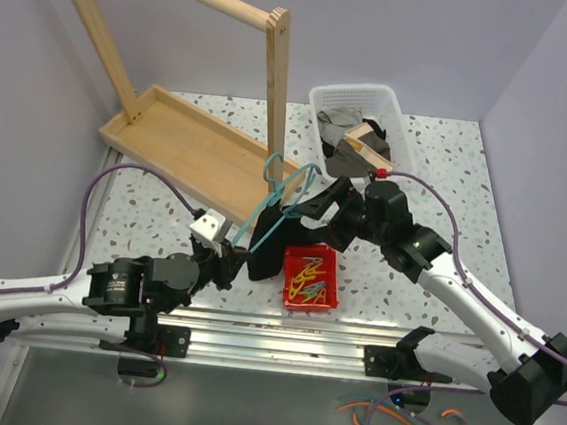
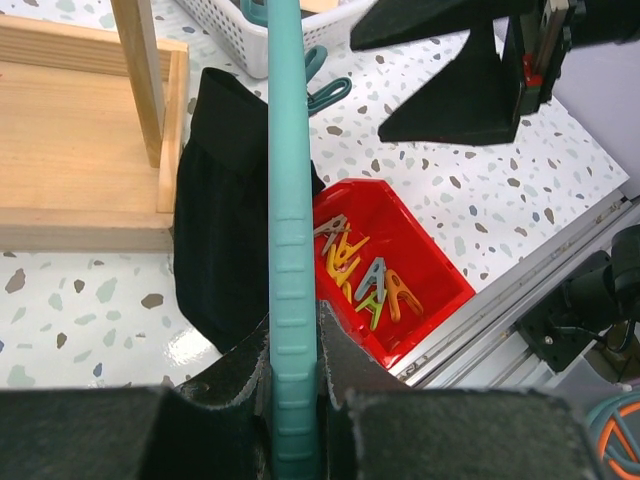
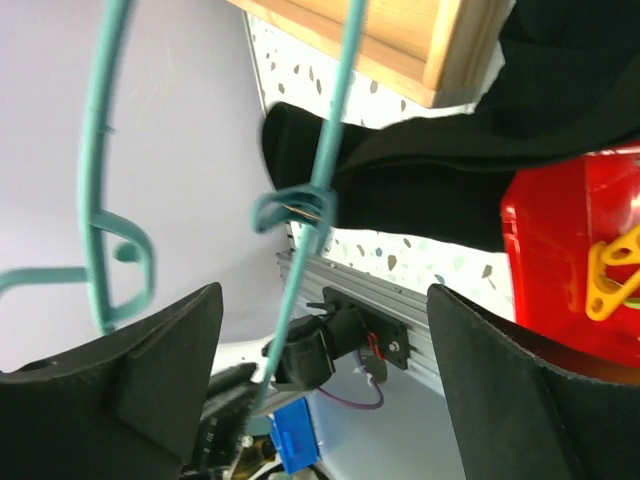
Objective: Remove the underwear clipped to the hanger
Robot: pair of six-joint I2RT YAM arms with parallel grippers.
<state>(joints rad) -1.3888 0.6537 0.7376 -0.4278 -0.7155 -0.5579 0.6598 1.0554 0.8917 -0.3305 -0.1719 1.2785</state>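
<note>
Teal wire of the hanger is clamped tight in the left gripper by the desk's near edge, its long axis running toward the far edge. The black underwear lies on the desk beside the red bin. Beyond, the right gripper gapes wide and empty, the clip just ahead of its jaws. The right wrist view shows that clip.
</note>
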